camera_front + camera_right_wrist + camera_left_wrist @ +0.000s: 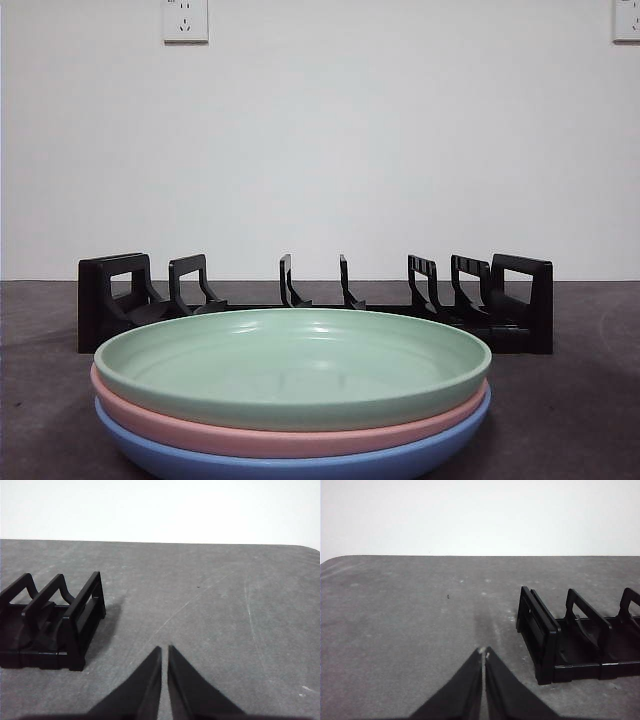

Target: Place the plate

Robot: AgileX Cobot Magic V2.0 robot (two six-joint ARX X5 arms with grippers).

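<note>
Three plates are stacked near the front of the table in the front view: a green plate (290, 365) on top, a pink plate (280, 435) under it and a blue plate (290, 462) at the bottom. Behind the stack stands a black slotted dish rack (515, 300) with no plate in it. My left gripper (483, 653) is shut and holds nothing, hovering over bare table beside one end of the rack (570, 640). My right gripper (164, 650) is shut too, by the rack's other end (55, 625). Neither gripper shows in the front view.
The grey table top (410, 610) spreads out around the rack. A white wall with two power sockets (185, 20) rises behind the table.
</note>
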